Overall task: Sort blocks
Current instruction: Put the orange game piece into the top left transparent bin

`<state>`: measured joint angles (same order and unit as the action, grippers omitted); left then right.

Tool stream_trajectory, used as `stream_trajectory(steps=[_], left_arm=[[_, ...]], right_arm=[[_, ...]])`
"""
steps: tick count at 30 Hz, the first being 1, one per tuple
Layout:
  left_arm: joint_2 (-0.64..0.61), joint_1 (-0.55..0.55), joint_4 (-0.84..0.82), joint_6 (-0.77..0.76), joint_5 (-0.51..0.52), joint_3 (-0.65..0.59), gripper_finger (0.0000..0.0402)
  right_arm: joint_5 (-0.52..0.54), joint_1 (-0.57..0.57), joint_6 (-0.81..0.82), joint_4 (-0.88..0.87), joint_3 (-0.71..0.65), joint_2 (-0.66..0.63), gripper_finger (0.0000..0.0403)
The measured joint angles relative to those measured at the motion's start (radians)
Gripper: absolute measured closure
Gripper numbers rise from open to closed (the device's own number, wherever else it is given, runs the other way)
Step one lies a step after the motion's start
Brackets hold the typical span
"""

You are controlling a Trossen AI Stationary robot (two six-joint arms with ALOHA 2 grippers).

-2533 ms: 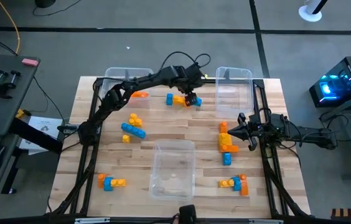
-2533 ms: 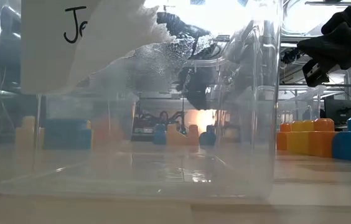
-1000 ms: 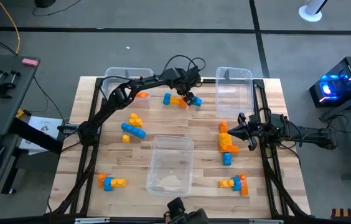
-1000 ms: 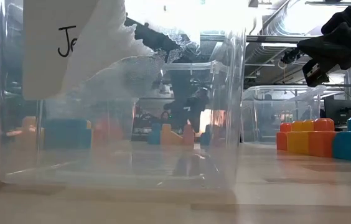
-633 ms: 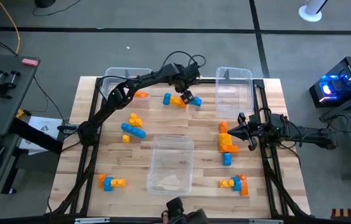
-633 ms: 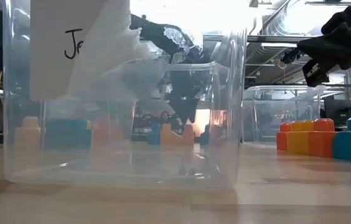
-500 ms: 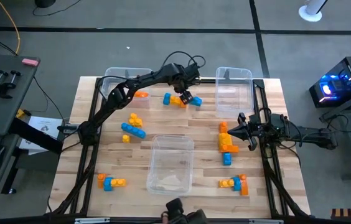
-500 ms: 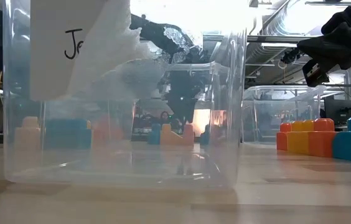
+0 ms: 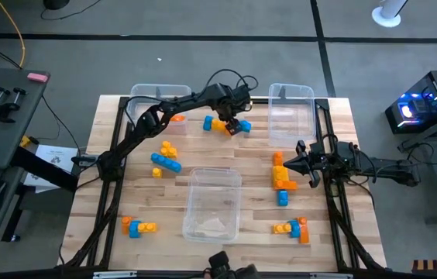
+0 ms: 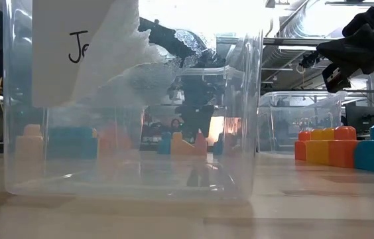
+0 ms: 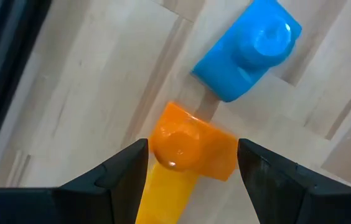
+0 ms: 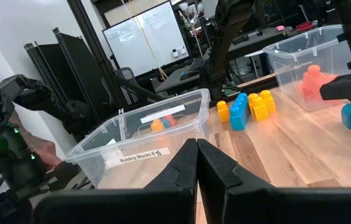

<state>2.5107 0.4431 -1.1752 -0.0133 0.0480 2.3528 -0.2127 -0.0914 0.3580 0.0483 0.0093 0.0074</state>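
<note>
The table [image 9: 125,194] carries 3 clear bins: 1 near the front middle [image 9: 212,205], 1 at the far left [image 9: 147,94] with an orange piece already inside, and 1 at the far right [image 9: 290,112], probably 1 bin per colour. The blocks [image 9: 166,157] lie scattered between them in mixed clusters, which likely need pulling apart before sorting.

The left arm reaches across to the far middle of the table, its left end effector [image 9: 238,124] over a small cluster there. In the left wrist view the fingers [image 11: 119,180] stand moderately apart, straddling an orange block [image 11: 191,146] joined to a yellow piece, with almost no gap on either side; a blue block [image 11: 247,50] lies just beyond.

The right end effector [image 9: 294,164] waits beside the orange-yellow-blue cluster [image 9: 282,177] at the right, its fingers pressed together and holding nothing.
</note>
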Motion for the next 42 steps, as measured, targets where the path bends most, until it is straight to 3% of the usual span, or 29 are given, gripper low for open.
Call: stream_trajectory(steps=[5,14,30,36,42], left_arm=[[-0.003,0.000,0.037,0.001,0.016,0.000,0.0179],[-0.004,0.001,0.022,0.024,0.013,0.000,0.0258],[0.004,0.002,0.021,0.039,0.012,0.000,0.0270],[0.004,0.003,0.026,0.076,0.006,0.003,0.0340],[-0.046,0.018,0.057,0.062,-0.041,0.000,0.0346]], right_arm=[[0.000,0.000,0.000,0.000,0.000,0.000,0.0402],[0.000,0.000,0.000,0.000,0.000,0.000,0.0402],[0.000,0.000,0.000,0.000,0.000,0.000,0.0402],[0.000,0.000,0.000,0.000,0.000,0.000,0.0402],[0.001,0.000,0.000,0.000,0.000,0.000,0.0402]])
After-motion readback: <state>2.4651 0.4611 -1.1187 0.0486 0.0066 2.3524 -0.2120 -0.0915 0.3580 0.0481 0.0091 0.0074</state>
